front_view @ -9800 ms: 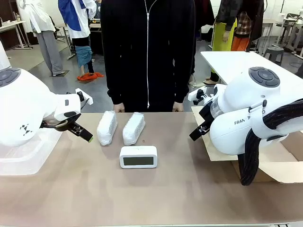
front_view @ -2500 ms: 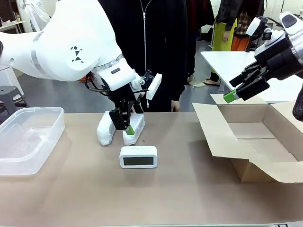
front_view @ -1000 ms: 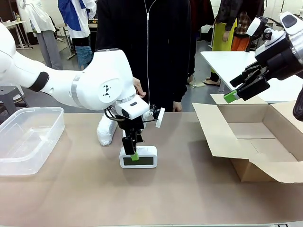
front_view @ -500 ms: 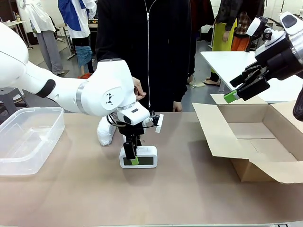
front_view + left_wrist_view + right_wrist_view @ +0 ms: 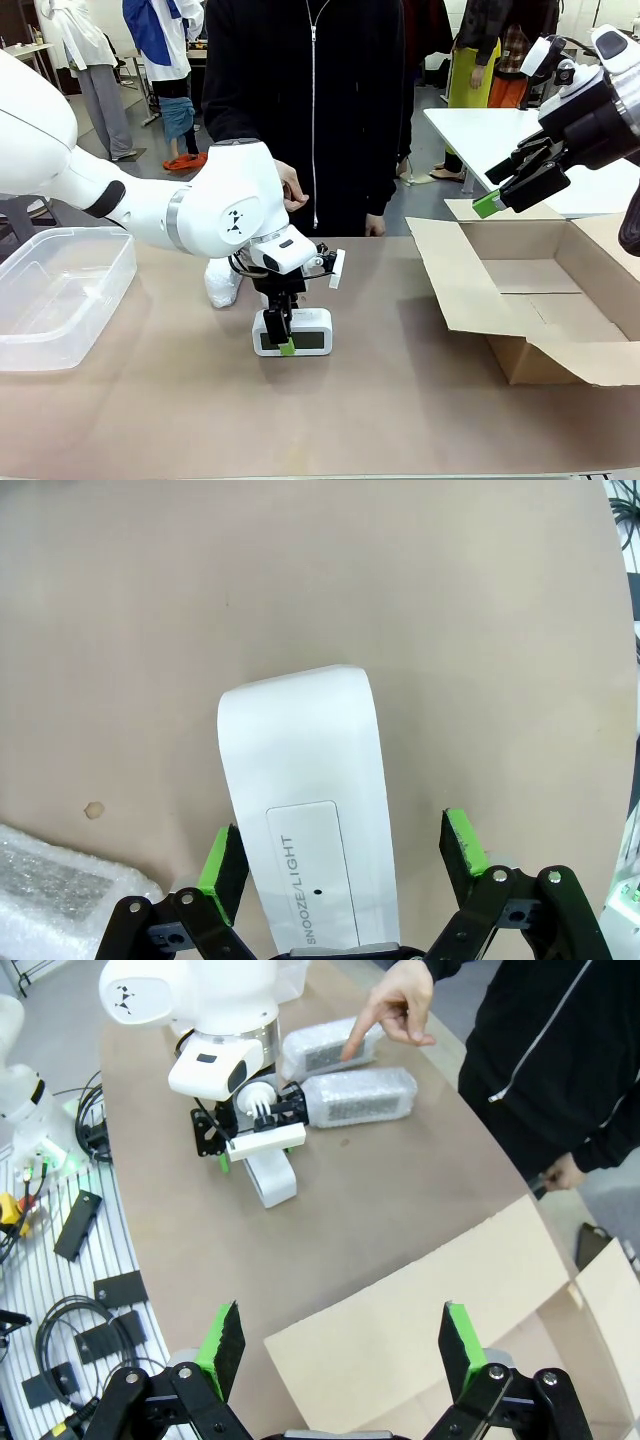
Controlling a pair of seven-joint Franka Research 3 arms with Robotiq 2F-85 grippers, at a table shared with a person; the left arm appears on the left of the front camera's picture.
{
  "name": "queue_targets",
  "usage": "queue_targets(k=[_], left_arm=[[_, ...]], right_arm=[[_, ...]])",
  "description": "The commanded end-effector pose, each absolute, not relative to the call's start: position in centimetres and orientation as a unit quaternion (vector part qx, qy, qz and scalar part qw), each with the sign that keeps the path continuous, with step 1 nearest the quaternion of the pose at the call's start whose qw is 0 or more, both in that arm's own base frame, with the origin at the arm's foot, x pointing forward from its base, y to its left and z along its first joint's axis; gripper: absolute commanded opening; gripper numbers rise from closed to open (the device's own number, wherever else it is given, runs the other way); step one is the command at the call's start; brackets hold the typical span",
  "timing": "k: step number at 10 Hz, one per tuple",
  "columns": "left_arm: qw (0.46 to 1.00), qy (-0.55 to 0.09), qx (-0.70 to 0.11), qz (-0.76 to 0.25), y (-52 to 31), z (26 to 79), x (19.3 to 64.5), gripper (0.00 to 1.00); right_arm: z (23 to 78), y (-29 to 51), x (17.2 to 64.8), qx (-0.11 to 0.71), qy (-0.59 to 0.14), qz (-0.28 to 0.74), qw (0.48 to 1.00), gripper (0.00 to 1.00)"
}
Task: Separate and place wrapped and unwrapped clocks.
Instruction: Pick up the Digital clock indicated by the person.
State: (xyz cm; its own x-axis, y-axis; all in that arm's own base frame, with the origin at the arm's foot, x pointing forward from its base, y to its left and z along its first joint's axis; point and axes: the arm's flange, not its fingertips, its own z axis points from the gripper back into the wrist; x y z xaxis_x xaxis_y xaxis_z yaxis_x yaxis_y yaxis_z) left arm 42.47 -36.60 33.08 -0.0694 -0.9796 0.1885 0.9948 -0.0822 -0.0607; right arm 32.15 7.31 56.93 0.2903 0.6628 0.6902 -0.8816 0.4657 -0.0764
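The left gripper (image 5: 283, 328) stands spread over the clock (image 5: 312, 333) at centre frame on the surface (image 5: 380, 420), with a finger in front of it. In the left wrist view the clock (image 5: 300, 740) runs up from the bottom edge between the green pads (image 5: 222, 860). The left-hand pad sits just beside its edge and the right-hand one is apart, so nothing is clamped. A bundle (image 5: 50, 880) is cut off at the lower left corner. In the front view one bundle (image 5: 222, 285) is partly hidden behind the arm (image 5: 200, 200). The right wrist view shows a bundle (image 5: 358, 1095) and a second bundle (image 5: 330, 1050) side by side beyond the clock, with a person's hand (image 5: 395, 1005) pointing down at the second. The right gripper (image 5: 503, 188) hangs spread, holding nothing, at upper right over an open cardboard box (image 5: 450, 290) whose bare floor shows. A clear bin (image 5: 100, 240) sits at left.
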Motion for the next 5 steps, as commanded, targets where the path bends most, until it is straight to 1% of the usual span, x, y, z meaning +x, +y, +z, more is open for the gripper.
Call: queue_targets(k=[1, 2, 3, 4, 5], left_arm=[[0.669, -0.047, -0.090, -0.736, -36.69, 32.85, 42.75, 1.00], [0.676, -0.042, -0.101, -0.729, -36.60, 32.96, 42.77, 0.82], [0.677, -0.033, -0.094, -0.729, -36.52, 32.91, 42.81, 0.80], [0.677, -0.030, -0.092, -0.729, -36.45, 32.91, 42.84, 0.63], [0.677, -0.031, -0.092, -0.730, -36.40, 32.94, 42.86, 0.61]], right_arm=[[56.70, 7.31, 32.09, 0.174, -0.340, 0.496, 0.780, 1.00], [56.70, 7.31, 32.09, 0.174, -0.340, 0.496, 0.780, 1.00], [56.70, 7.31, 32.09, 0.174, -0.340, 0.496, 0.780, 1.00], [56.70, 7.31, 32.09, 0.174, -0.340, 0.496, 0.780, 1.00], [56.70, 7.31, 32.09, 0.174, -0.340, 0.496, 0.780, 1.00]])
